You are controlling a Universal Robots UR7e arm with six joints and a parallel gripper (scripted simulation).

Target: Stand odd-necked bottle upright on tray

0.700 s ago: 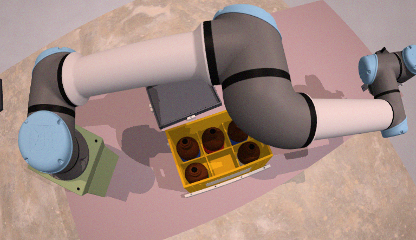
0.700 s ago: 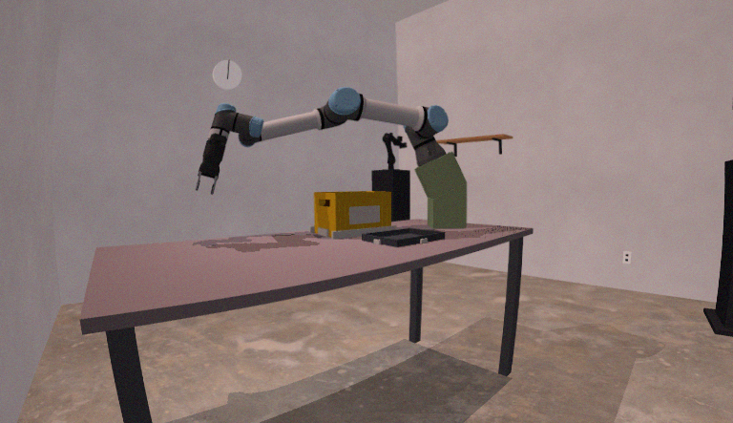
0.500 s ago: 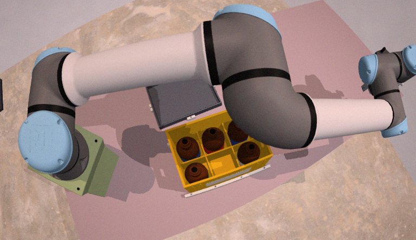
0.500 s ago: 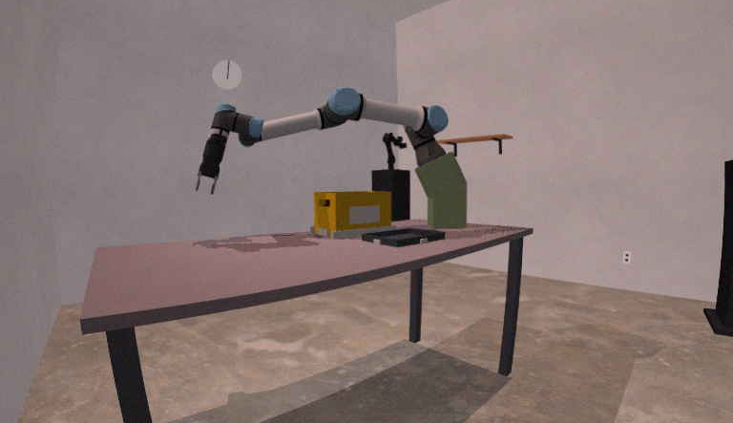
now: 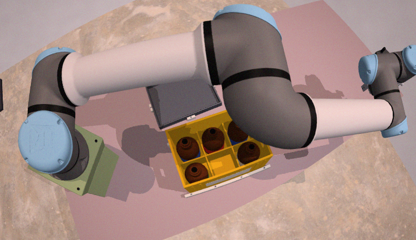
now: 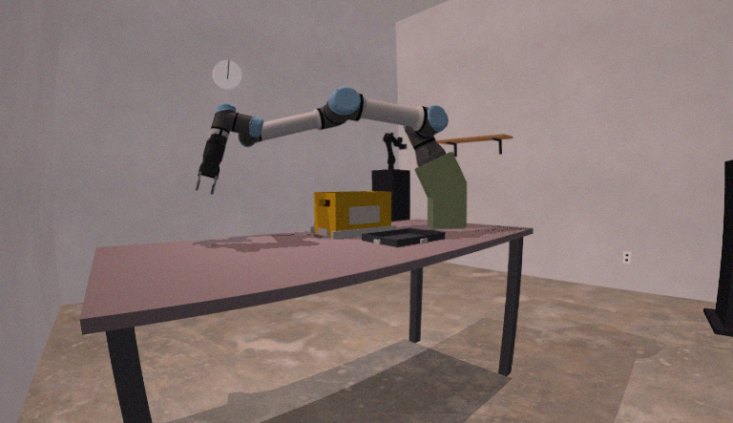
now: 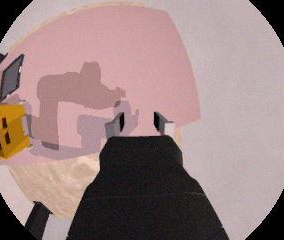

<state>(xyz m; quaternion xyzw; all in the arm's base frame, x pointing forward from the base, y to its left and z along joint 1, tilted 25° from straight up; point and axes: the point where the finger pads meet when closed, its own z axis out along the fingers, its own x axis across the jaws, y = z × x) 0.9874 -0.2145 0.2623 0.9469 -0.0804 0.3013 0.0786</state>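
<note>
A yellow crate (image 5: 219,151) stands on the pink table with several brown bottles upright in its cells, among them ones at the front left (image 5: 195,172), back middle (image 5: 213,138) and right (image 5: 248,152). One at the back right (image 5: 236,131) is partly hidden by the arm. The front middle cell (image 5: 222,163) is empty. The grey tray (image 5: 183,101) lies beside the crate, partly under the arm. My gripper (image 6: 206,184) hangs open and empty high above the table's far end, well away from the crate (image 6: 352,212) and the tray (image 6: 402,235). In the wrist view the fingers stand apart and the crate (image 7: 4,131) is small at the left.
The arm's green pedestal (image 5: 91,167) stands midway along one short table end. A black box with a stand (image 6: 389,186) sits behind the crate. A wall shelf (image 6: 475,138) is beyond the table. The arm's elbow (image 5: 254,80) hangs over the crate's back.
</note>
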